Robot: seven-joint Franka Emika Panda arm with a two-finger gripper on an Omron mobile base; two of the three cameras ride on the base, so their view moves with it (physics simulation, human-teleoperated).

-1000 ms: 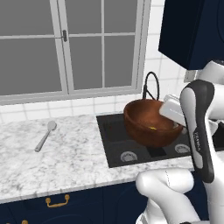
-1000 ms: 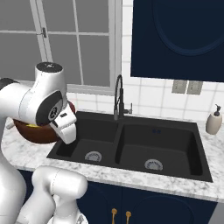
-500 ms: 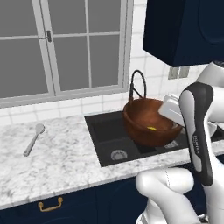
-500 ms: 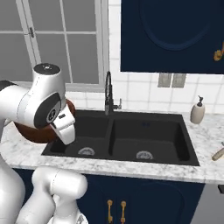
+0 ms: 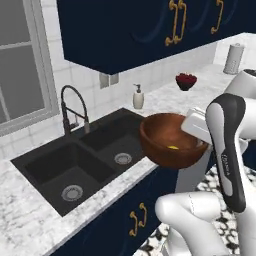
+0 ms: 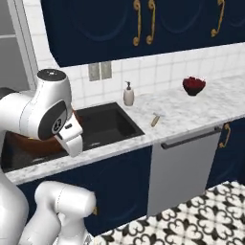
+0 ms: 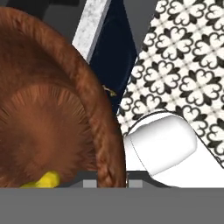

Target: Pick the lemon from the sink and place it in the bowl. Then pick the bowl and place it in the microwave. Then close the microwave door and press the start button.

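Observation:
My gripper [image 5: 193,131] is shut on the right rim of the reddish-brown wooden bowl [image 5: 169,141] and holds it in the air, over the counter's front edge to the right of the black sink [image 5: 75,165]. The yellow lemon [image 5: 173,147] lies on the bowl's bottom. In the hand view the bowl [image 7: 48,118] is seen from close up, its rim running down between my gripper's [image 7: 112,183] fingers, with the lemon [image 7: 43,180] at the lower edge. From the right base view the bowl [image 6: 28,143] peeks out behind the arm, in front of the sink [image 6: 103,122]. The microwave is out of view.
A black arched faucet [image 5: 70,107] stands behind the sink. A soap dispenser [image 5: 138,97], a small dark red bowl [image 5: 185,81] and a paper towel roll [image 5: 233,58] stand on the marble counter to the right. Navy cabinets [image 6: 143,28] hang overhead. A grey dishwasher front [image 6: 186,162] sits under the counter.
The whole picture has slid left: the base has moved to the right along the counter, and the window has gone almost out of view. The bowl with the lemon stays in my shut gripper.

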